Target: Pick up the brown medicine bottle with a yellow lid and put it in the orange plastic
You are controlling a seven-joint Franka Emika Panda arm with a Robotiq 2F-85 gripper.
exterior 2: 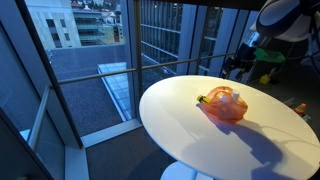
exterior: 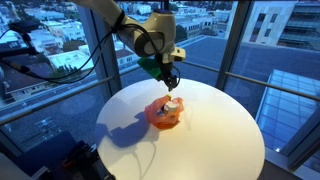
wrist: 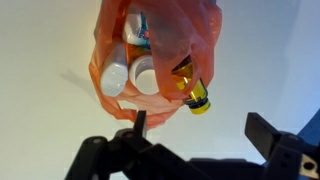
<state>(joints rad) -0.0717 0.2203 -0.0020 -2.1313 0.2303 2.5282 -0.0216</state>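
**Orange bag holds the brown bottle at its mouth; tool open above it**

Orange plastic bag [exterior: 165,113] lies crumpled near the middle of the round white surface [exterior: 225,140], as both exterior views show. In the wrist view the brown medicine bottle [wrist: 187,80] lies on its side at the bag's opening. Its body is under the translucent orange film, and its yellow lid [wrist: 200,103] pokes out past the film's edge, toward the camera. Just beside it, further inside the bag, are white bottles [wrist: 115,78], at least two of them with white caps. A label with some blue and red shows behind them.

The tool [wrist: 200,135] hangs over the bag with its jaws spread wide and nothing between them. One dark finger [wrist: 140,125] shows at the lower left and the other at the lower right, and neither touches the bottle or the bag. In an exterior view the tool sits directly above the bag, close to it, and the arm's shadow falls across the surface. Windows [exterior: 60,40] behind the surface look out on buildings.
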